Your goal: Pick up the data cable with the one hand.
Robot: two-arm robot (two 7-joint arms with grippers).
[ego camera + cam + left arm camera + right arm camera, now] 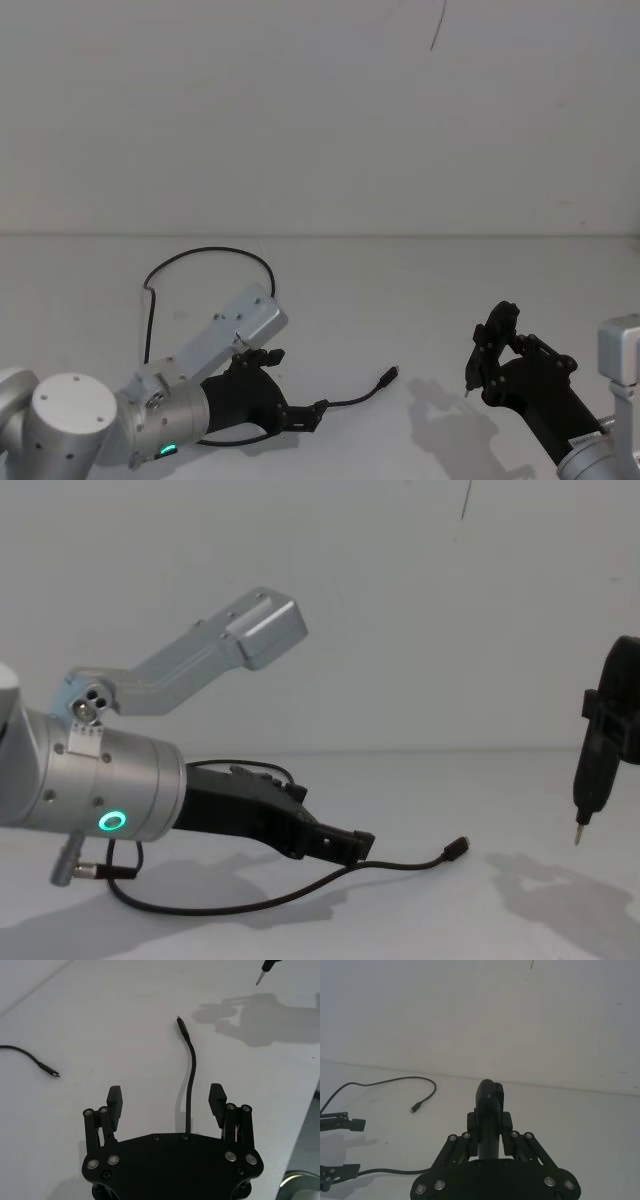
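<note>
Black data cable [215, 249] lies slack on the white table [450, 290], not yet lifted, as the left gripper [166, 1093] sits low over it with its fingers [115, 1095] spread wide. Nothing is gripped by it. The left wrist view shows the cord running out from under the gripper's body and between the two open pads, nearer one finger than the other and touching neither. One small plug [182, 1024] rests on the table just beyond the fingertips, pointing away from the gripper. The other plug [54, 1073] lies apart from the fingers.

In the head view, the rest of the cord curls in a broad loop across the table behind the arm. The silver arm's green ring light [112, 822] glows in the chest view, where the gripper reaches forward close above the cord. Whether the fingertips touch the table cannot be told from that angle.

The approach appears done; closing on the cord and raising it remain. The right gripper [490, 1121] hangs well off to the right, clamped on a slim pointed tool [598, 742] held tip down above the table, and takes no part.
</note>
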